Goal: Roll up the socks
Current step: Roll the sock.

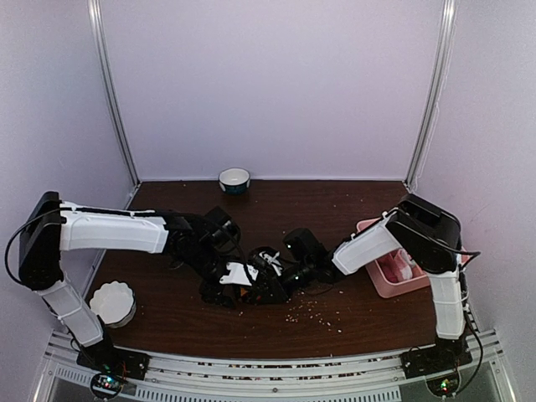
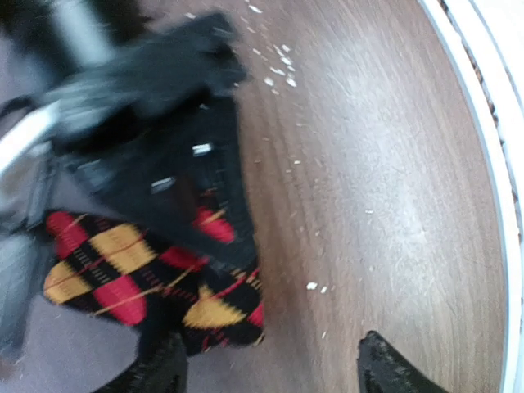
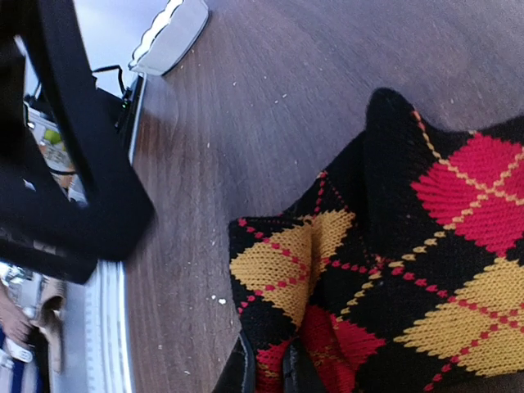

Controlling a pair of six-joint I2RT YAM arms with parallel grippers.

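A black sock with red, orange and yellow argyle diamonds [image 3: 393, 278] lies bunched on the dark wooden table [image 1: 352, 209], near the front middle in the top view [image 1: 243, 293]. My right gripper [image 3: 273, 372] is shut on a fold at the sock's edge, with the fabric pinched between its two fingertips. My left gripper [image 2: 274, 372] hovers low over the table with its jaws wide apart. Its left finger [image 2: 155, 368] is at the sock's corner [image 2: 221, 315] and its right finger [image 2: 393, 372] is over bare wood. Nothing is between them.
A blue-and-white bowl [image 1: 234, 180] stands at the back edge. A white fluted dish [image 1: 112, 301] sits front left. A pink tray [image 1: 387, 280] with pale items lies under the right arm. Pale crumbs [image 1: 316, 314] dot the table front. Both arms crowd the middle.
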